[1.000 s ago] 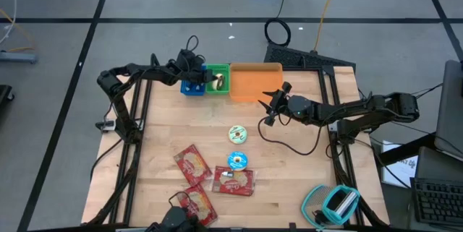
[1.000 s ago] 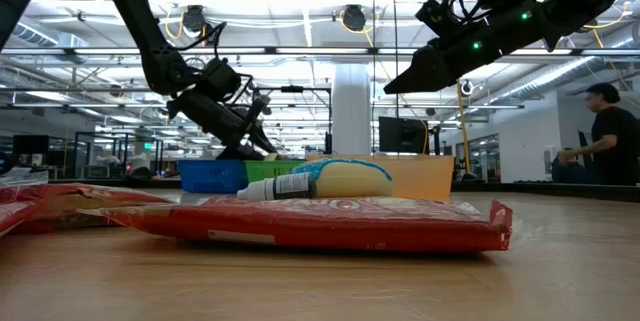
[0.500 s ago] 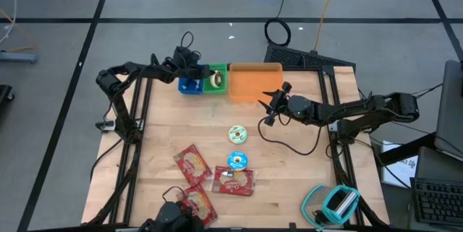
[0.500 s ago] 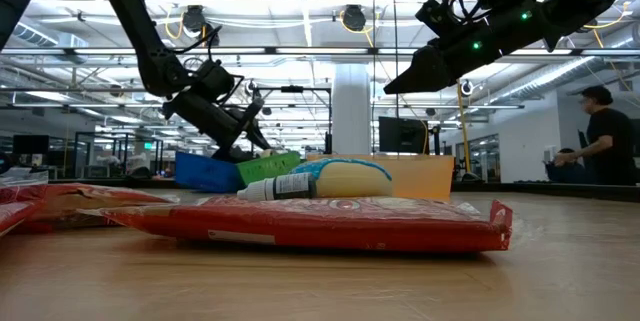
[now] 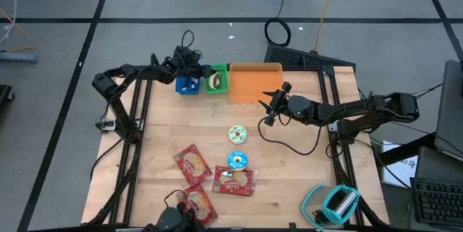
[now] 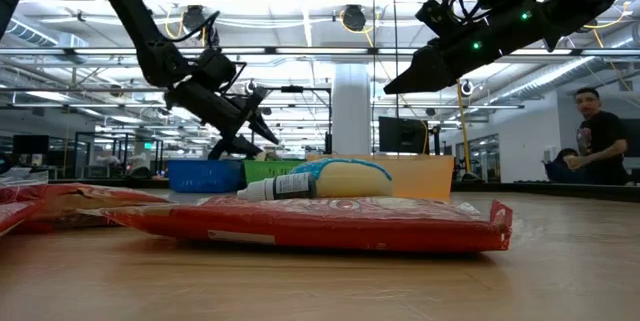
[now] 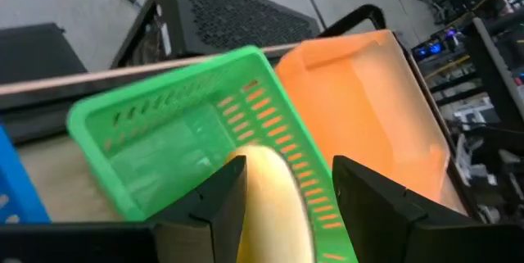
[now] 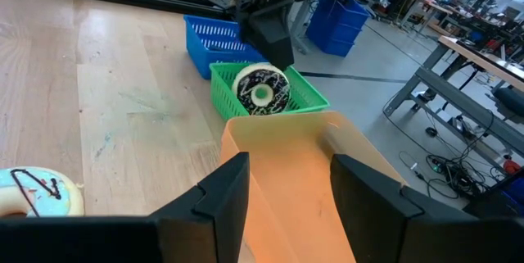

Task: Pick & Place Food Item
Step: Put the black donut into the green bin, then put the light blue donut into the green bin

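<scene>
A dark donut with pale icing [image 8: 260, 89] stands on its edge inside the green basket [image 5: 215, 80] at the table's far side. It also shows between my left fingers in the left wrist view [image 7: 274, 210]. My left gripper [image 5: 197, 73] hangs open just above and to the left of that basket, its fingers [image 7: 214, 206] on either side of the donut's top. My right gripper [image 5: 271, 105] hangs open, with nothing between its fingers, over the near right corner of the orange tray [image 5: 255, 82].
A blue basket [image 5: 191, 85] stands to the left of the green one. On the table lie a green-iced donut [image 5: 237, 134], a blue-iced donut [image 5: 237, 161] and three red packets [image 5: 192, 163] [image 5: 233, 181] [image 5: 197, 204]. A person [image 6: 595, 146] is in the room behind.
My left gripper has opened wider and risen a little at the green basket, leaving the donut in it. The blue and green baskets tipped up half a second ago and now sit level again.
</scene>
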Controlling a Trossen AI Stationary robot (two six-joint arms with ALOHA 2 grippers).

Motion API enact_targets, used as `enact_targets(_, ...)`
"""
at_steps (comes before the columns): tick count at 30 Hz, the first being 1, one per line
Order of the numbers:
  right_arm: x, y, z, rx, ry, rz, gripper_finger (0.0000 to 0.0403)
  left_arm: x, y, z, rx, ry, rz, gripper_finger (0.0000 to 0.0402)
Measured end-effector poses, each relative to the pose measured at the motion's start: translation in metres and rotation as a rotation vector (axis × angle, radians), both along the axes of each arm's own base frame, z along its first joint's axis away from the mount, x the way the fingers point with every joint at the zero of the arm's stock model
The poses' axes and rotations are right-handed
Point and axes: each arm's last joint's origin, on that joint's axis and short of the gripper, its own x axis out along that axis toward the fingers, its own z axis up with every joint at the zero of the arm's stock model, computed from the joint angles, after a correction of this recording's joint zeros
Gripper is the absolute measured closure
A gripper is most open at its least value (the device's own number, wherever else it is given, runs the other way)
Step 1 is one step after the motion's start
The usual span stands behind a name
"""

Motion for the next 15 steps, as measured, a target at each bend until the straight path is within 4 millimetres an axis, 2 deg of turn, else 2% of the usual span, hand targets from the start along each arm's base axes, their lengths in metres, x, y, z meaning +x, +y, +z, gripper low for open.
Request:
enact_targets(7,0.000,0.000,0.000,0.000,0.000,0.000,0.0243,-0.002,-0.005,0.022,0.072,-0.018,0.004,0.0220)
enact_targets(12,0.000,0.000,0.000,0.000,0.001,0.000,0.0243,-0.009,-0.018,0.055,0.169,-0.038,-0.028,0.0220)
enact_targets(15,0.000,0.000,0.000,0.005,-0.002,-0.002,0.0243,-0.016,-0.033,0.078,0.233,-0.012,-0.049,0.0220)
